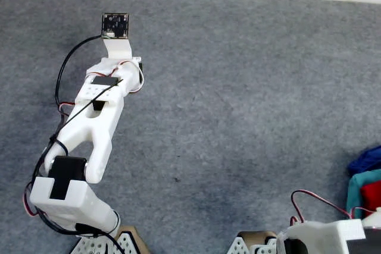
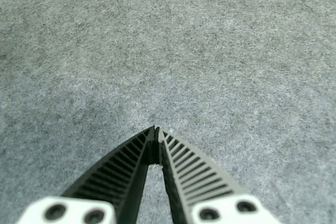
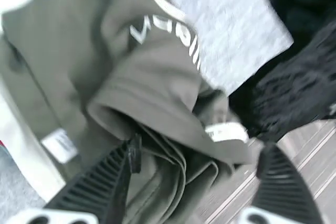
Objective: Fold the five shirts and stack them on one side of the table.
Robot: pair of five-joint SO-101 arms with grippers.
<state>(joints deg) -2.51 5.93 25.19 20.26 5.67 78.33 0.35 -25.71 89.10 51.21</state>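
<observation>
Plainly, left hand closed, empty, right hand spread wide over olive shirt (white lettering, unreadable).

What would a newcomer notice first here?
The left arm lies stretched over the grey table, with the left gripper shut. The right gripper hangs open over a crumpled olive shirt beside black cloth. Blue, teal and red shirts bunch at the table's right edge in the high view.
</observation>
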